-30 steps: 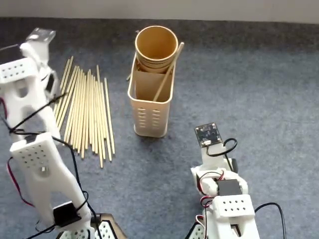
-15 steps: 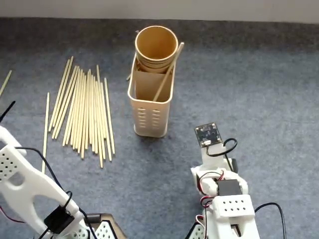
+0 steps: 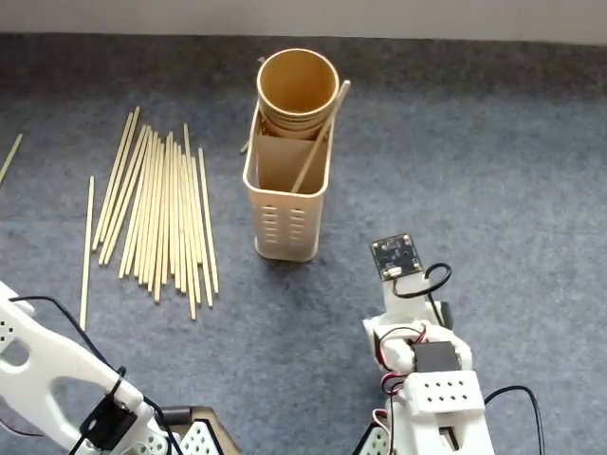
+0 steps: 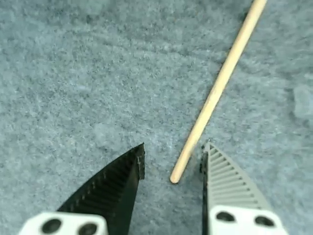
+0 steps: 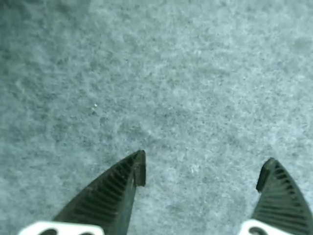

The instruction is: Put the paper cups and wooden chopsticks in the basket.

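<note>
Grey carpet [image 4: 73,73] under a pale, smooth, round chopstick [image 4: 215,93] — left gripper [image 4: 174,146] parted, empty, straddling its tip.

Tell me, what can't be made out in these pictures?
- High view: how many paper cups are stacked; they nest, and the basket wall hides their sides.
- High view: a stray chopstick is cut off by the left edge.
- Left wrist view: the far end of the lone chopstick runs past the picture's edge.

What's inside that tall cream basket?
Stacked brown paper cups sit in the cream slotted basket, with one wooden chopstick leaning across. The cups cover whatever lies under them.
</note>
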Available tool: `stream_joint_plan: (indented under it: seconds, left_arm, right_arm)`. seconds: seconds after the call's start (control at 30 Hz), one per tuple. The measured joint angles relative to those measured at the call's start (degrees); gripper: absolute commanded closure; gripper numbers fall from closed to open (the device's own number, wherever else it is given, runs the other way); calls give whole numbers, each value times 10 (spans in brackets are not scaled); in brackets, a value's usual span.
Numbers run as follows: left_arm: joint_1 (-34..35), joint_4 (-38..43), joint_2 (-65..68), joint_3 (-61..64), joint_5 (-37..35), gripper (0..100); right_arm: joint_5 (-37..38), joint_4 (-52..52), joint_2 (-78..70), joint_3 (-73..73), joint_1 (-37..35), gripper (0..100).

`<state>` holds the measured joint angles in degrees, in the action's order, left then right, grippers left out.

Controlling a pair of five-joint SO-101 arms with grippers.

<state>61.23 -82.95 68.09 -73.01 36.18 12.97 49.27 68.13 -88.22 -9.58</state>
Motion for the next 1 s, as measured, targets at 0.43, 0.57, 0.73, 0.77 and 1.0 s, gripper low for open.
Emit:
stream_joint_plan:
  seconds: [0.43,0.57,0.73,0.77,1.0]
  left_arm:
    - [-41,-24,70,-22,62,928]
    - [-57,-75,87,-24,91,930]
    - [-63,-102,87,-25,92,931]
    - [-65,-105,87,-30,92,934]
    - [-99,-163,64,-143,-11,995]
  right_arm:
    - [0,0,0,0,0,641]
    - [0,0,0,0,0,641]
    - [0,0,0,0,0,641]
    - [0,0,0,0,0,641]
    - [0,0,0,0,0,641]
